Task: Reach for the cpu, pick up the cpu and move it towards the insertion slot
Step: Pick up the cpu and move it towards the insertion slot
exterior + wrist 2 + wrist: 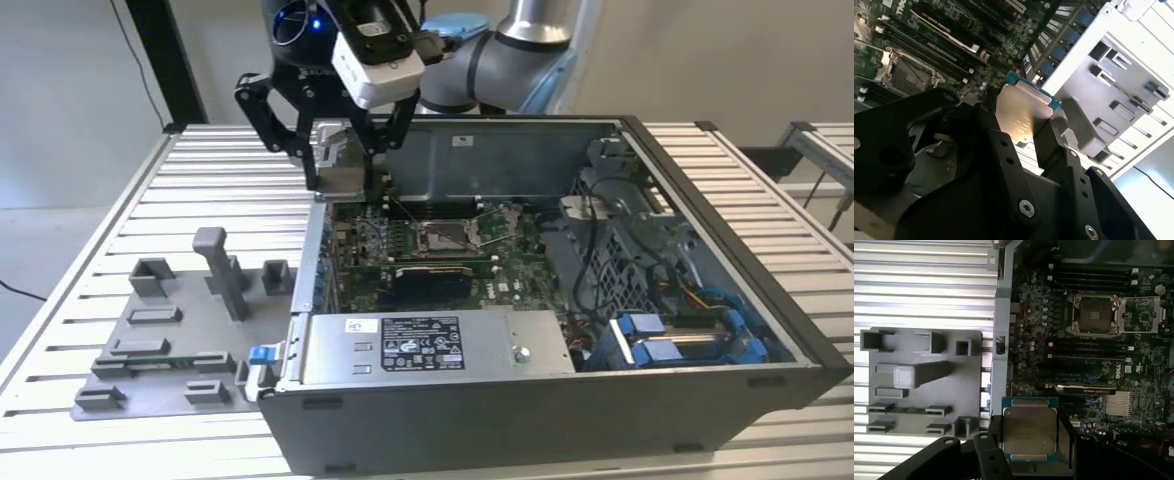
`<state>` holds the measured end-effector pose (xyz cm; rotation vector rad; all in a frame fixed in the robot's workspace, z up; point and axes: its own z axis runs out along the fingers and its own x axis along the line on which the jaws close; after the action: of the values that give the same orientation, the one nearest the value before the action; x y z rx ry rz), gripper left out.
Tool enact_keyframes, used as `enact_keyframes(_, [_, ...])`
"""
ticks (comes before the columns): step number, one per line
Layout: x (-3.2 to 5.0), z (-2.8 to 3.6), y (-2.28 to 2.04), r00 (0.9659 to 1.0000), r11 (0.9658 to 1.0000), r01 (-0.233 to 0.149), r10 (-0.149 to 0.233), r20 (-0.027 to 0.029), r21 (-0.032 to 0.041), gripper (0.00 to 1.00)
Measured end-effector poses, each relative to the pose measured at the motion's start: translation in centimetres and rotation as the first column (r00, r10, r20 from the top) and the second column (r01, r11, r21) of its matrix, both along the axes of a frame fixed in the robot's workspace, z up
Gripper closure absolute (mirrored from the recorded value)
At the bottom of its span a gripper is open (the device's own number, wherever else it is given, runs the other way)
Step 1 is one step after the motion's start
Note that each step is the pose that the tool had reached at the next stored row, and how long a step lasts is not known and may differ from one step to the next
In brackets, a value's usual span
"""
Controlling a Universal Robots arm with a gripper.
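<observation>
Pincer (350, 165): clamped on the cpu's edges, in the air above the case's (721, 200) far corner on the exterior view's left.
Cpu (1030, 429): in the pincer, silvery face toward the first wrist view, well apart from the slot.
Slot (445, 237): silver frame mid-board, nearer and toward the exterior view's right.
Fixture (174, 330): grey plate on the counter (80, 230), beside the case.

cpu (1021, 110): edges partly hidden by tool (1021, 135) fingers | tool: body cut off at frame edge
</observation>
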<state>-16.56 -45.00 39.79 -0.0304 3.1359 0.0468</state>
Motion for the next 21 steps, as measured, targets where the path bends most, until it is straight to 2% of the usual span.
enact_keyframes(6, [1.96,0.00,0.00,1.0000,1.0000,0.000,0.000,0.0000,0.0000,1.00])
enact_keyframes(21, [7.83,0.00,0.00,1.0000,1.0000,0.000,0.000,-0.0002,0.0000,1.00])
